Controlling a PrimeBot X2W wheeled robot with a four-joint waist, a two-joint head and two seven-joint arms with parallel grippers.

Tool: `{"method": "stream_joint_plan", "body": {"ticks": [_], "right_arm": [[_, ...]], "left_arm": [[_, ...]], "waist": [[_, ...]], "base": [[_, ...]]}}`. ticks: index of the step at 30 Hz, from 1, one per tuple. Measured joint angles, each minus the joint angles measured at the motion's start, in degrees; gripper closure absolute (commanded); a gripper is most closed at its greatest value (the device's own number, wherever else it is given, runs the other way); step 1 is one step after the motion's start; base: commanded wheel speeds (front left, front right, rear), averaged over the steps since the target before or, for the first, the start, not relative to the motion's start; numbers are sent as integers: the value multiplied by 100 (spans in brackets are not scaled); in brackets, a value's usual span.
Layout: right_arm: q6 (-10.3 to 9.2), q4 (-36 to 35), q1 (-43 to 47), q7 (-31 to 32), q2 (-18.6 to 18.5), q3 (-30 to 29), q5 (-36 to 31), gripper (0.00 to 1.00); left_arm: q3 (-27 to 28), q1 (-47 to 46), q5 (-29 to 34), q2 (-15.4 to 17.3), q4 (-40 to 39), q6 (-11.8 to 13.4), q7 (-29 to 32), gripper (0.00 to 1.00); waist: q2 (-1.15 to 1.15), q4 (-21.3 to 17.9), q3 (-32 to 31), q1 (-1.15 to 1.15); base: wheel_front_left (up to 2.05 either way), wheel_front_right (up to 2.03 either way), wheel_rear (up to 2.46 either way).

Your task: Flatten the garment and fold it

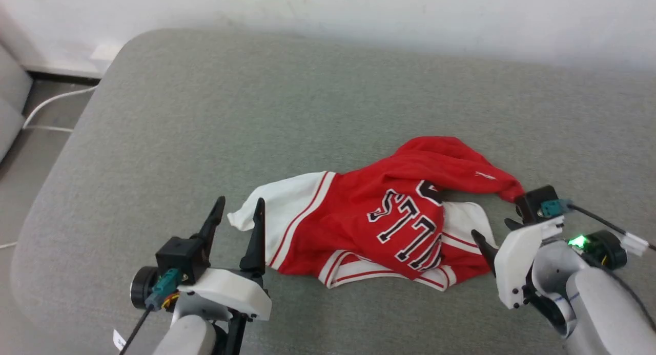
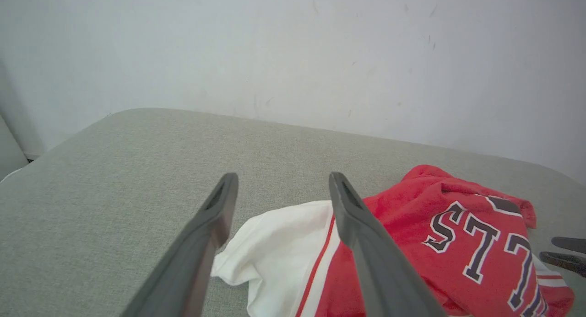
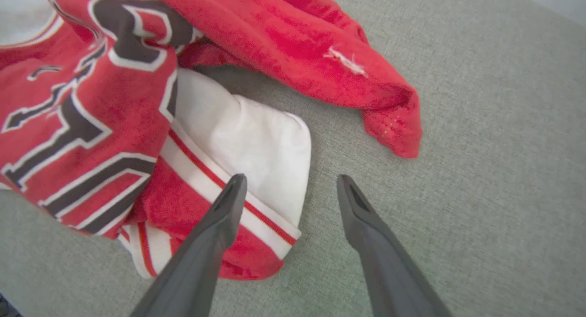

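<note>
Red matte fabric of the garment (image 1: pixel 353 216) lies crumpled near the middle of a grey upholstered cushion (image 1: pixel 179 114), between the 2 grippers.

Step in hand, as judged: the approach before flattening; nothing is gripped yet.

Left gripper (image 1: pixel 241 201): jaws open, poised just beside the white panel (image 1: pixel 279 206) at the garment's left end. In the left wrist view the panel's corner sits between the 2 fingers.

Right gripper (image 1: pixel 490 231): jaws open at the garment's right edge, with 1 finger over the striped hem (image 3: pixel 270 222) and the other over bare cushion.

Appearance: the body is bunched and folded on itself, so the black, white-outlined lettering (image 1: pixel 407 227) is creased and partly covered. A red fold (image 1: pixel 461 165) trails to the far right, and stripe trim curls along the near edge.

Next move, probably: each set of jaws closes on a single outer layer at opposite ends, then the 2 draw apart to spread the fabric. Thin cloth may slip or double up.
</note>
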Motion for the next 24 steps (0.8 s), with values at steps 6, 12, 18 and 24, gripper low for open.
{"method": "stream_joint_plan", "body": {"ticks": [6, 12, 18, 24], "right_arm": [[0, 726, -604, 379, -453, 578, 242, 0], [-8, 1316, -1000, 300, -644, 1110, 493, 0], [2, 1625, -1171, -390, -739, 1350, 673, 100], [2, 1759, -1030, -1168, -790, 604, 547, 100]], "left_arm": [[31, 19, 70, -210, 229, -101, 0, 0], [93, 15, 182, -326, 344, -200, 0, 0], [222, 25, 250, -410, 433, -250, 1, 0], [388, 203, 331, -403, 506, -319, 1, 0]], "waist": [[0, 314, 107, 0], [0, 533, 245, 0], [0, 563, 288, 0], [0, 344, 158, 1]], "base": [[0, 0, 0], [0, 0, 0], [0, 0, 0], [0, 0, 0]]}}
